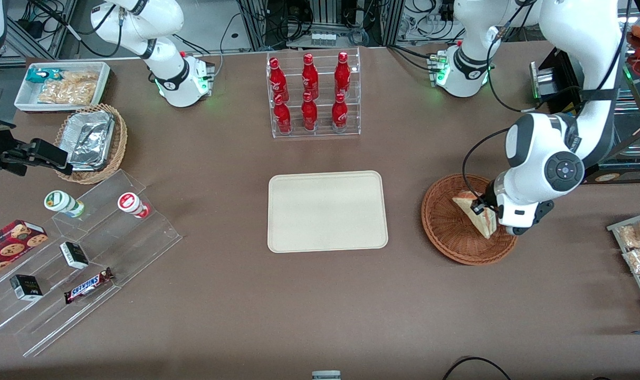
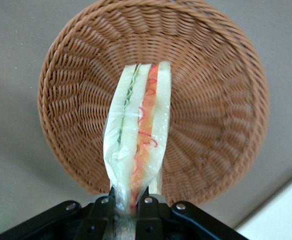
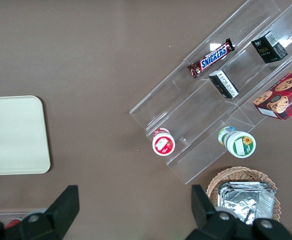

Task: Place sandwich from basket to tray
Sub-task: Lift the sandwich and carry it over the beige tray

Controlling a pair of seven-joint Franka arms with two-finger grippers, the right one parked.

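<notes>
Toward the parked arm's end of the table, well apart from the jaws, a white bin of snack packets (image 1: pixel 61 87) sits beside a tan wicker basket (image 1: pixel 118 148) holding foil trays (image 1: pixel 90 140). Nearer the front camera than these, a stepped clear display (image 1: pixel 87 253) carries two lidded cups (image 1: pixel 64 203), a cookie box (image 1: pixel 11 240), small dark boxes (image 1: pixel 74 255) and a Snickers bar (image 1: pixel 87 286). At mid-table stands a clear rack of red bottles (image 1: pixel 312 95), farther from the front camera than the tray (image 1: pixel 327 211), which lies flat and bare between the display and the jaws. Nothing stands on the brown table (image 1: pixel 404 295) between the tray and the basket (image 1: pixel 457 248). The gripper (image 1: pixel 480 207) hangs over the basket, its jaws pinching the sandwich (image 1: pixel 478 214) by one edge. In the left wrist view the black fingers (image 2: pixel 101 215) clamp the wrapped wedge, so that the sandwich (image 2: pixel 138 145) stands on edge, cut face with red and green filling showing, above the woven bowl of the basket (image 2: pixel 210 125); whether its lowest corner touches the weave cannot be told. A pale corner of the tray (image 2: pixel 280 212) shows just beside the basket's rim. Past the jaws toward the working arm's end, a rack of bagged snacks (image 1: pixel 639 248) lies at the table edge, well clear of the basket.
</notes>
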